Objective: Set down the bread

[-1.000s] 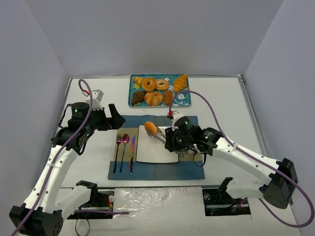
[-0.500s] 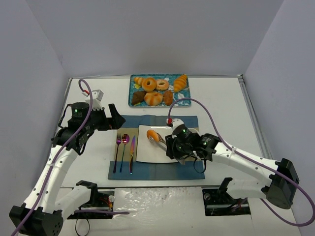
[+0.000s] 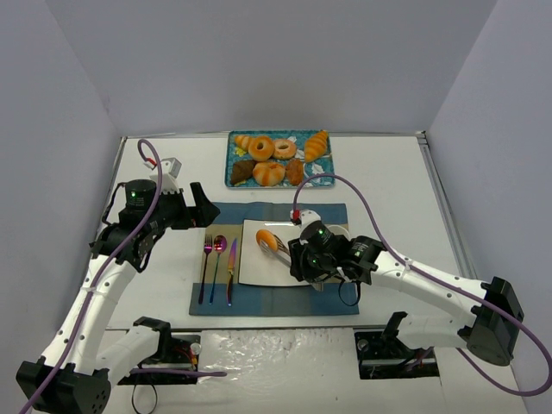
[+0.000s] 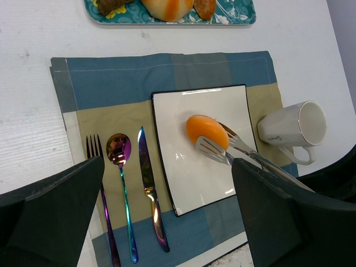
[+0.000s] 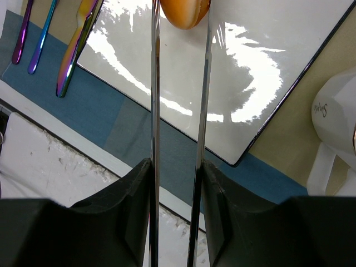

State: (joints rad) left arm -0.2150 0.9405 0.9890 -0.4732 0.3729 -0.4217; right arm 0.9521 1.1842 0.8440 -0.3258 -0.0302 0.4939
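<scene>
The bread [image 3: 267, 241], a small golden-orange oval roll, sits between the tips of metal tongs [image 3: 281, 247] over the far part of the white square plate [image 3: 259, 269]. My right gripper [image 3: 304, 257] is shut on the tongs' two arms [image 5: 154, 111]. In the right wrist view the bread [image 5: 184, 12] shows at the top edge, pinched between those arms above the plate [image 5: 267, 83]. I cannot tell whether it touches the plate. The left wrist view shows the bread [image 4: 207, 131] on the plate's upper middle. My left gripper [image 3: 205, 211] hangs open and empty left of the placemat.
A teal tray [image 3: 321, 178] of pastries and doughnuts stands at the back. A fork [image 3: 206, 259], spoon [image 3: 218, 254] and knife [image 3: 231, 267] lie left of the plate on the blue placemat [image 3: 276, 300]. A white cup [image 3: 312, 217] lies right of the plate.
My right arm has come down and slightly nearer, bringing the tongs and the bread lower over the plate. The left arm has stayed still.
</scene>
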